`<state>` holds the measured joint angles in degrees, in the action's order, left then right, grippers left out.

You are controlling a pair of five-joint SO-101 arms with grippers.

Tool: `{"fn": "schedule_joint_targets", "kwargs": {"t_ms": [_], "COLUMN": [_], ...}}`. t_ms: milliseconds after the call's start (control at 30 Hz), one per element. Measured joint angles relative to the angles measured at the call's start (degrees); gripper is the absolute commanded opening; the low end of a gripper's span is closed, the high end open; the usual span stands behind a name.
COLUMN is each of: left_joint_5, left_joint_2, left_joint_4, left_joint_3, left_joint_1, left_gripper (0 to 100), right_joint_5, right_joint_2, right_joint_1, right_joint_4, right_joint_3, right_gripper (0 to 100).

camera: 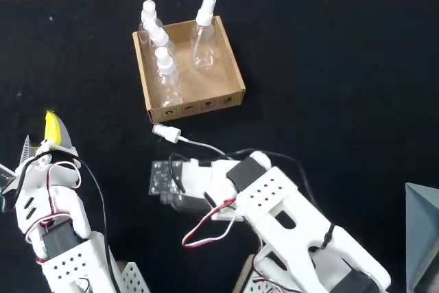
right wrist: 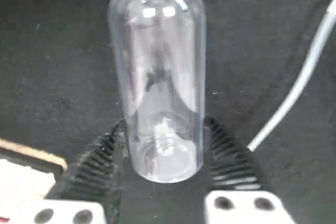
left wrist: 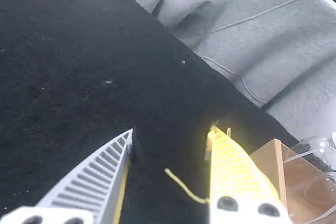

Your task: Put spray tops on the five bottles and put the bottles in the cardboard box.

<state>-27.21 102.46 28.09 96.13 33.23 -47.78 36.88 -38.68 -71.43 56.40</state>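
Right gripper (right wrist: 164,128) is clamped around the base end of the uncapped bottle (right wrist: 157,61), down on the table. It's light, slick, thin plastic (likely to dent, so squeeze gently). A spray top (camera: 167,132) lies just beside the cardboard box (camera: 199,106), which holds four capped bottles (camera: 204,36). Left gripper (left wrist: 170,137) hangs open, empty.
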Motion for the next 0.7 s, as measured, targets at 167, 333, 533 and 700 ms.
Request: {"fn": "schedule_joint_targets", "kwargs": {"t_ms": [167,333,533,700], "left_joint_5": [0.0,0.0,0.0,0.0], "left_joint_2": [0.0,0.0,0.0,0.0], "left_joint_4": [0.0,0.0,0.0,0.0], "left_joint_3": [0.0,0.0,0.0,0.0], "left_joint_1": [0.0,0.0,0.0,0.0], "left_gripper": [21,21,21,21], "right_joint_5": [2.0,5.2,11.0,12.0], "right_joint_2": [0.0,0.0,0.0,-4.0], "right_joint_1": [0.0,-0.1,-0.1,-0.1], "right_joint_4": [-1.8,-2.0,-2.2,-2.5], "right_joint_3": [-2.7,-4.3,-8.6,-13.1], "right_gripper": [31.5,31.5,31.5,31.5]}}
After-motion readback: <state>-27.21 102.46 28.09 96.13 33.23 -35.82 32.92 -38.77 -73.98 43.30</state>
